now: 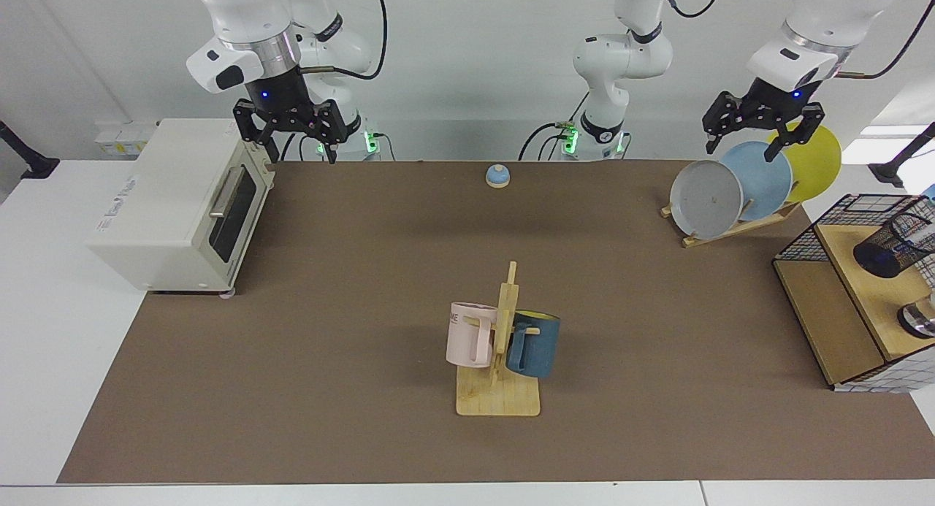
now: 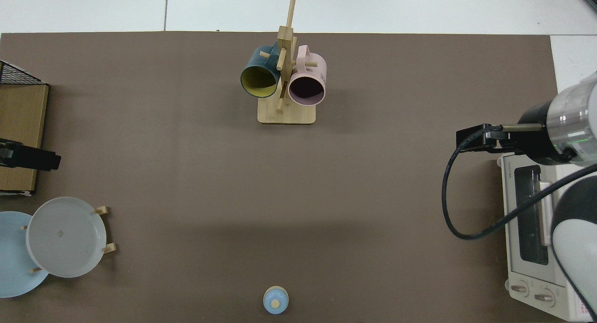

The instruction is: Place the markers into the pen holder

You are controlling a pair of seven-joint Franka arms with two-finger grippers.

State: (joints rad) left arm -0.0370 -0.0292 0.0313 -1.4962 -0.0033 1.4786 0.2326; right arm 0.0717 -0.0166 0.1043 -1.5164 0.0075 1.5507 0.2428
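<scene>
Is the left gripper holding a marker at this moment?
No, the left gripper hangs open and empty above the plates, away from the pen holder on the shelf.
</scene>
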